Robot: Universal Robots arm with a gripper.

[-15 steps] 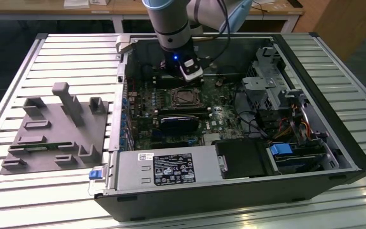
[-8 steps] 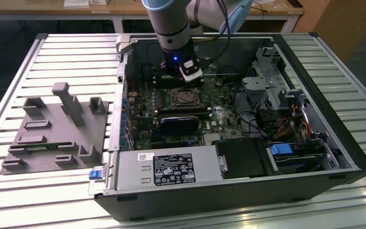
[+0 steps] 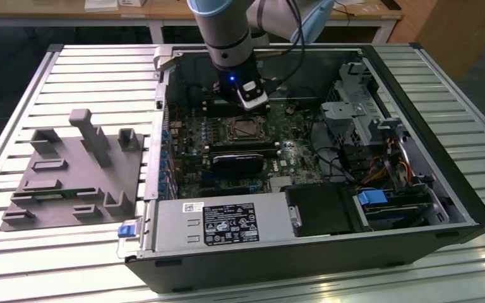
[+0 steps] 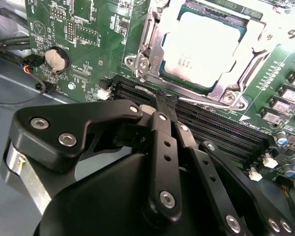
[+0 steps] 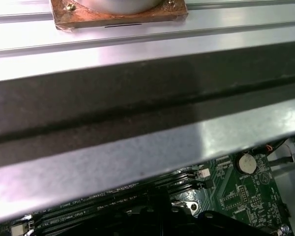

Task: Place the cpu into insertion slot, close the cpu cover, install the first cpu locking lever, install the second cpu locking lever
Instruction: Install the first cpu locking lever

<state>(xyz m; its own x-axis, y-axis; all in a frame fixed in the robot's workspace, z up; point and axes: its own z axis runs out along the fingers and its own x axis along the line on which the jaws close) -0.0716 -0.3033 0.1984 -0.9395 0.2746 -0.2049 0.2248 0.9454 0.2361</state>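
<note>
The cpu (image 4: 201, 46), a silvery square chip, lies flat in the insertion slot (image 4: 227, 97) on the green motherboard. The cpu cover (image 4: 259, 39), a thin metal frame, lies down over the chip's edges. In the second wrist view my gripper (image 4: 160, 102) hangs beside the slot, above the long black memory slots (image 4: 211, 123), its black fingers shut together with nothing between them. In the exterior view the gripper (image 3: 251, 101) sits just behind the insertion slot (image 3: 240, 129), inside the open computer case.
The case walls (image 3: 162, 95) box in the board. A power supply (image 3: 217, 221) and drive cage (image 3: 369, 120) fill the near and right sides. Cables (image 3: 335, 164) cross the board. A grey fixture tray (image 3: 74, 170) stands on the slatted table at the exterior view's left.
</note>
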